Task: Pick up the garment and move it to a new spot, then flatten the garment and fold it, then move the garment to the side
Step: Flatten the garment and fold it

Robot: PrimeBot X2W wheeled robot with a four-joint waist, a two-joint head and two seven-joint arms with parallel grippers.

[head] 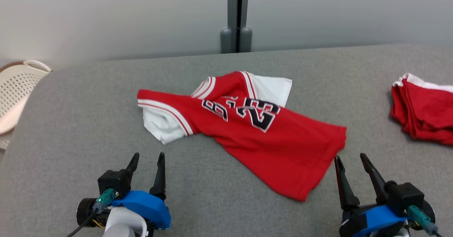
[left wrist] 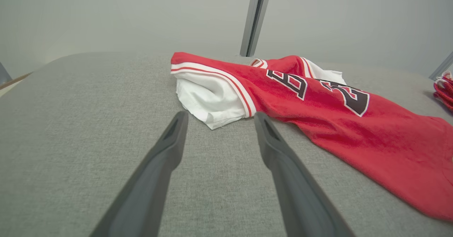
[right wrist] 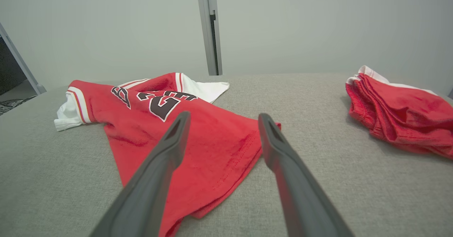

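Observation:
The garment (head: pixel 247 131) is a red jersey with white sleeves and dark numbers, lying crumpled and slanted in the middle of the grey table (head: pixel 78 123). My left gripper (head: pixel 148 158) stands open near the front edge, just short of the white sleeve (left wrist: pixel 208 99), with nothing between its fingers. My right gripper (head: pixel 349 157) is open too, beside the garment's lower hem corner (right wrist: pixel 247 138), touching nothing. In the left wrist view the garment (left wrist: pixel 336 116) spreads to the right; the right wrist view has the garment (right wrist: pixel 177 131) lying ahead and left.
A folded pile of red cloth (head: pixel 423 113) lies at the table's right edge, also in the right wrist view as the red pile (right wrist: pixel 400 113). A white perforated basket (head: pixel 16 88) stands off the table's left side. A grey wall with a vertical post (head: pixel 236 17) closes the back.

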